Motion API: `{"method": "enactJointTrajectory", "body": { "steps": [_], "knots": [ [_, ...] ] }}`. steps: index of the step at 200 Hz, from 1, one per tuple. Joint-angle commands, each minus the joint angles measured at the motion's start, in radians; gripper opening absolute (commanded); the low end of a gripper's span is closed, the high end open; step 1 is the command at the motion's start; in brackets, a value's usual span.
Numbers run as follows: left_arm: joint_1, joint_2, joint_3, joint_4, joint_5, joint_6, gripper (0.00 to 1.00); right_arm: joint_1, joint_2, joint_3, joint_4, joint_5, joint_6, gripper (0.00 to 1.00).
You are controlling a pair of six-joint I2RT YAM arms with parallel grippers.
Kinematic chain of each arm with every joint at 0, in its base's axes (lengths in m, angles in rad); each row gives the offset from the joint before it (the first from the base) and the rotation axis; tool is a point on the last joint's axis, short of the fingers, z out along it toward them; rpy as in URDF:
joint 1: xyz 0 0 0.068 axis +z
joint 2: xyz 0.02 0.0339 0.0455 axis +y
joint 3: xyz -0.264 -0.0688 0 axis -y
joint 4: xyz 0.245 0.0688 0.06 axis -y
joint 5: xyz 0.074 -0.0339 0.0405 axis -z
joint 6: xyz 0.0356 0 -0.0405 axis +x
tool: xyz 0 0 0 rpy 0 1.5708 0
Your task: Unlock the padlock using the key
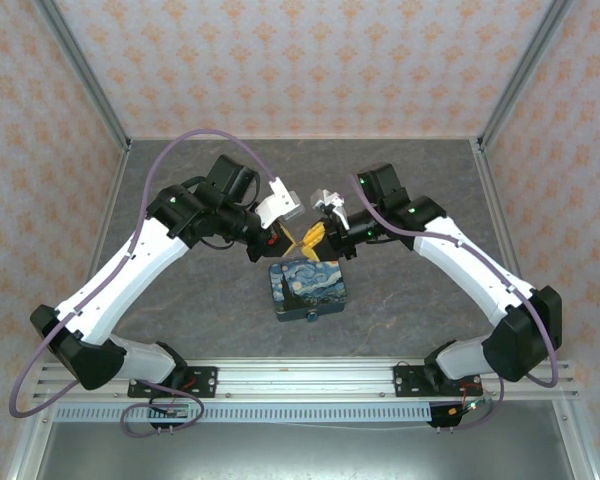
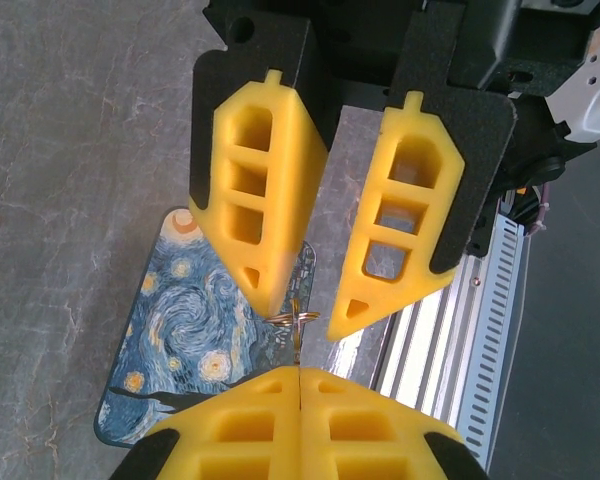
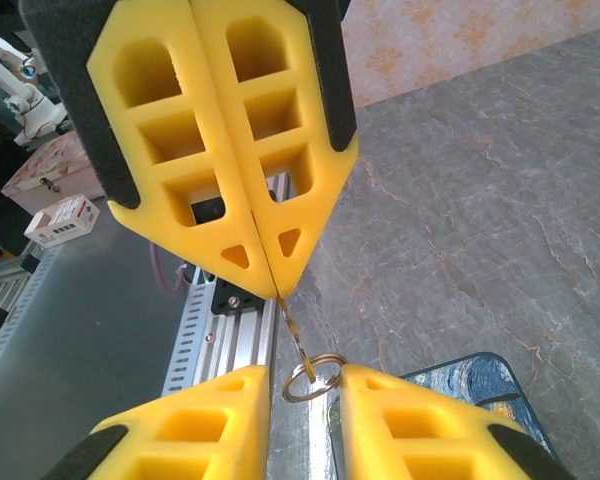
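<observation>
While viewing from the top external camera: the worktop [image 1: 180,320] is a grey, marbled mat. It is walled on three sides by pale panels [image 1: 280,60] printed with an orange floral pattern, with aluminium posts at the corners. A slotted aluminium rail [image 1: 310,376] runs along the near edge and carries both arm bases. The left gripper [image 1: 296,240] and right gripper [image 1: 317,235] meet tip to tip above the far edge of the starry-print box [image 1: 308,285]. The padlock [image 1: 311,316] is a small dark round spot at the box's near edge.

Left wrist view: the left gripper's yellow fingers are pressed together, pinching the key [image 2: 298,352], a thin sliver carrying a wire ring [image 2: 294,320]. The right gripper's fingers stand spread, one either side of the ring. Box and grey mat lie below, with the rail to the right.

Right wrist view: its own fingers stand apart with the ring in the gap between them. Whether they touch it cannot be told. Beyond the mat are the rail, a patterned wall and cluttered room shelving.
</observation>
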Motion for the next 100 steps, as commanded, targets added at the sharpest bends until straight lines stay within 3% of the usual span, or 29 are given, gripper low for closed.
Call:
{"method": "enactJointTrajectory", "body": {
  "steps": [1,100],
  "knots": [
    [-0.007,0.016,0.037,-0.022,0.012,0.024,0.00,0.005,0.003,0.041,-0.007,-0.046,-0.032,0.24],
    [-0.007,0.025,0.043,-0.026,0.013,0.021,0.00,0.010,0.020,0.057,-0.007,-0.071,-0.032,0.06]
  ]
}}
